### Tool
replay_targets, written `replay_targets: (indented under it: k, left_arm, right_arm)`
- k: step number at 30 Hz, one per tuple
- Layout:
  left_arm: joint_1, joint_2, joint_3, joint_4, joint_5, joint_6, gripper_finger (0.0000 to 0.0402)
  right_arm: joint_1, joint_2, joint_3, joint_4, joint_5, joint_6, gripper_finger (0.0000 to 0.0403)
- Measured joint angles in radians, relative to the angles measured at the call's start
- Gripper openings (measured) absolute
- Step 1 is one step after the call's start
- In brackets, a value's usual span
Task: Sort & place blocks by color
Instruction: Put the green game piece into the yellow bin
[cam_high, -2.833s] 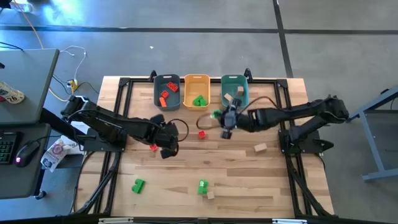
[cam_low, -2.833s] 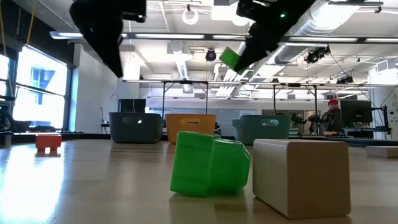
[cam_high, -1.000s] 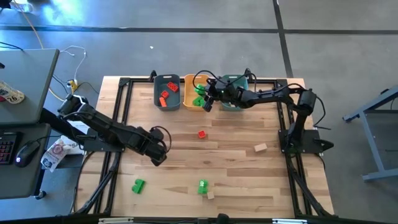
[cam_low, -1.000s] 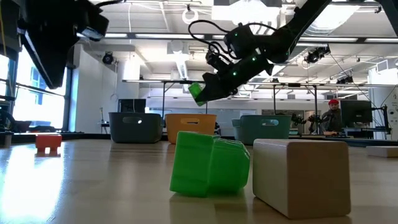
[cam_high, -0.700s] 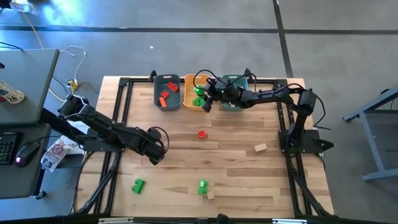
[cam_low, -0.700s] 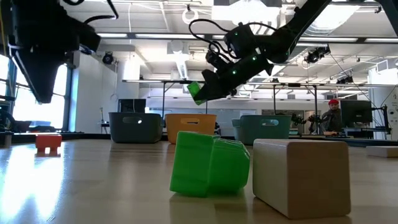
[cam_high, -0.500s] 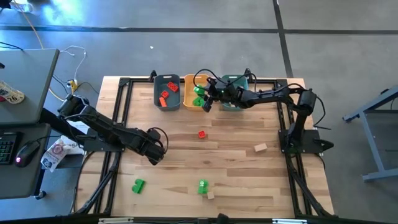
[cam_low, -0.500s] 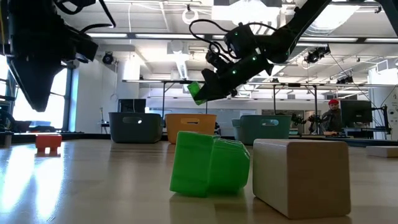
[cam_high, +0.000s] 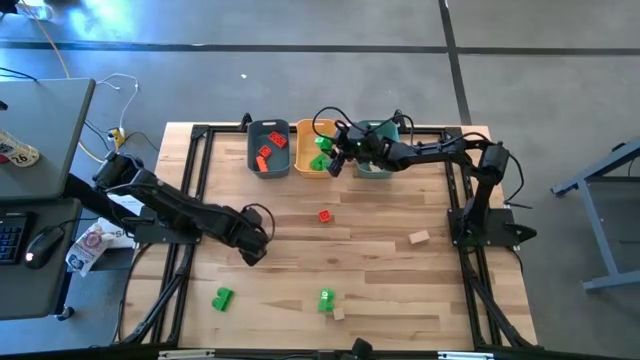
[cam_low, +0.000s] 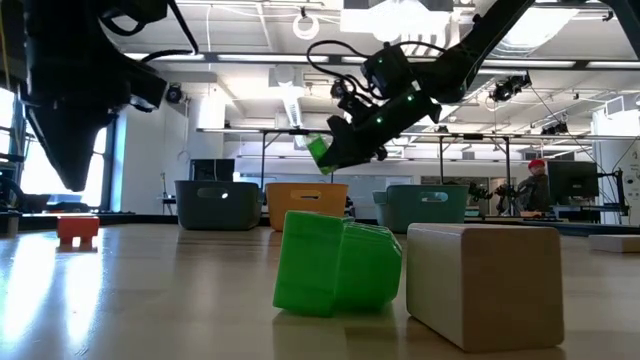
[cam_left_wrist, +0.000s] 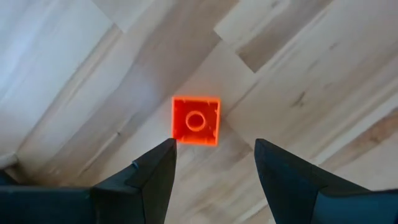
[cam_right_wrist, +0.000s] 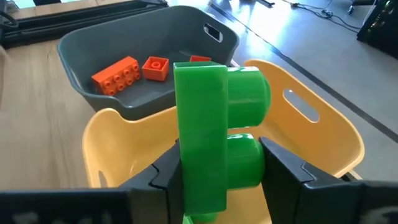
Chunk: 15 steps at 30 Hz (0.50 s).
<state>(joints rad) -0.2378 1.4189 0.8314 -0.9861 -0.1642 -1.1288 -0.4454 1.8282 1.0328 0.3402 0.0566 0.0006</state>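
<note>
My left gripper (cam_high: 252, 245) (cam_left_wrist: 214, 152) hangs open, fingers pointing down, just above a small red-orange block (cam_left_wrist: 196, 120) that lies flat on the wooden table; its fingertips stand apart from the block. My right gripper (cam_high: 330, 155) (cam_right_wrist: 217, 180) is shut on a green block (cam_right_wrist: 214, 137) (cam_low: 320, 153) above the orange-yellow bin (cam_right_wrist: 311, 124). The blue-grey bin (cam_right_wrist: 149, 43) holds red-orange blocks (cam_right_wrist: 115, 74). The teal bin (cam_high: 378, 128) stands to the right of the yellow one. My right gripper pinches the green block between its two fingers, on two opposite sides of its lower part (cam_right_wrist: 186, 171). The fingers come slanting down from the table's right side. The block stands on edge, its two round studs (cam_right_wrist: 249, 99) sideways, lifted clear above the yellow bin.
Loose on the table lie a red block (cam_high: 324, 215), a tan block (cam_high: 419, 237), a green block (cam_high: 222, 297), and a green (cam_high: 326, 299) and a tan block (cam_high: 338, 314) close together near the front edge. The three bins line the far edge.
My left gripper has come down toward the table over the red-orange block, still open. My right gripper has moved over to the yellow bin with the green block, turning and coming down a little.
</note>
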Motion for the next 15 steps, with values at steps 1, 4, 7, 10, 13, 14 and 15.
replay_targets:
  k: [1,4,7,10,13,14,15]
  left_arm:
    - [0.007,0.000,0.000,0.001,-0.003,0.006,0.0202]
    - [0.026,0.000,0.000,0.001,-0.004,0.012,0.0202]
    - [0.038,0.000,0.000,0.001,-0.004,0.025,0.0202]
    - [0.048,0.000,0.000,0.001,-0.004,0.039,0.0202]
    - [0.050,0.000,0.000,0.001,-0.004,0.044,0.0202]
    - [0.050,0.000,0.000,0.001,-0.003,0.044,0.0202]
    - [0.050,0.000,0.000,0.001,0.000,0.044,0.0202]
  right_arm:
    - [0.000,0.000,0.000,-0.003,0.000,0.000,0.0150]
    - [0.000,0.000,0.000,-0.007,-0.005,-0.003,0.0163]
    - [0.000,0.000,0.000,-0.007,-0.050,-0.029,0.0164]
    - [0.000,0.000,0.000,-0.007,-0.071,-0.054,0.0166]
    - [0.000,0.000,0.000,-0.007,-0.066,-0.068,0.0172]
    - [0.000,0.000,0.000,-0.007,-0.066,-0.075,0.0176]
    - [0.000,0.000,0.000,-0.007,-0.065,-0.084,0.0181]
